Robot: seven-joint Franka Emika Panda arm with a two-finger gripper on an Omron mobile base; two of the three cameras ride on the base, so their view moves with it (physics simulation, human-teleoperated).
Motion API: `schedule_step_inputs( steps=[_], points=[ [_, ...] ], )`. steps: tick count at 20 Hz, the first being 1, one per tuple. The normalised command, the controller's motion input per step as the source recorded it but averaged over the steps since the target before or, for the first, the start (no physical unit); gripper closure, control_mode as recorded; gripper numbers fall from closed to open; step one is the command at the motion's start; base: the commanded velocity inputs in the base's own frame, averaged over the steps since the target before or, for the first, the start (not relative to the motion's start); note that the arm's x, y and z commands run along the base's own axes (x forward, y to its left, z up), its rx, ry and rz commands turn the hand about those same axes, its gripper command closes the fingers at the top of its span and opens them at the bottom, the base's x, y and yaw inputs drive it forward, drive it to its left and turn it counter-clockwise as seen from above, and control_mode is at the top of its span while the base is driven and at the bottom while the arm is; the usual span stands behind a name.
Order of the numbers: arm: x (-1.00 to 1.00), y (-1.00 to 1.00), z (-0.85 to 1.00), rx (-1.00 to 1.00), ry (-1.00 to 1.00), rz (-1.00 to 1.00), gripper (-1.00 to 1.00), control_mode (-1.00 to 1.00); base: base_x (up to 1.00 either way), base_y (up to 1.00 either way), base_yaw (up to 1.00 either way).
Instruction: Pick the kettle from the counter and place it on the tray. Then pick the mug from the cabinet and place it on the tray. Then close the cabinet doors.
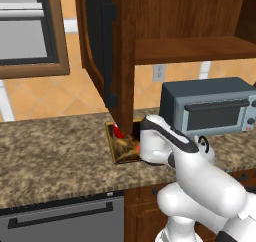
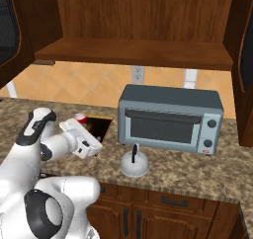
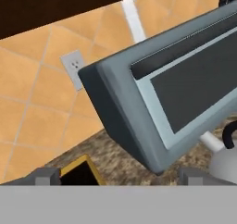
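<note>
Dishwasher front (image 1: pixel 62 221): grey, lowest in the left base view, under the counter (image 1: pixel 50 156).
Left base, obstruction: white arm covers much of the tray (image 1: pixel 117 148); its gold rim and brown-orange picture peek out at the arm's left.
Left base, mug (image 1: pixel 116 130): red sliver at the tray's far edge, behind the open cabinet door (image 1: pixel 102 46).
Left base, surroundings: toaster oven (image 1: pixel 210 106) at right, window (image 1: pixel 27 31) at upper left.
Right base, kettle (image 2: pixel 134 165): squat silver-white dome with black handle, on the counter just before the toaster oven, apart from the tray.
Right base, mug: red with whitish inside, by the tray's far left corner, partly hidden by the hand.
Right base, cabinet (image 2: pixel 133 53): doors open, bare wooden shelf.
Hand view, gripper (image 3: pixel 120 176): fingertips spread wide, holding nothing.
Hand view, ahead: toaster oven tilted across, wall outlet (image 3: pixel 74 66) beside it, tray corner at lower left, kettle edge at lower right.
</note>
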Motion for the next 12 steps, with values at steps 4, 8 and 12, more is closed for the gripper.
schedule_step_inputs(
  steps=[4, 8, 12],
  points=[
    [-0.16, -0.42, 0.94, 0.00, 0.46, -0.10, -1.00, -1.00, 0.00, 0.00, 0.00],
    [-0.14, -0.30, 0.97, 0.00, 0.52, -0.10, -1.00, -1.00, 0.00, 0.00, 0.00],
    [-0.25, -0.03, 1.00, 0.00, 0.41, -0.05, -1.00, -1.00, 0.00, 0.00, 0.00]
  ],
)
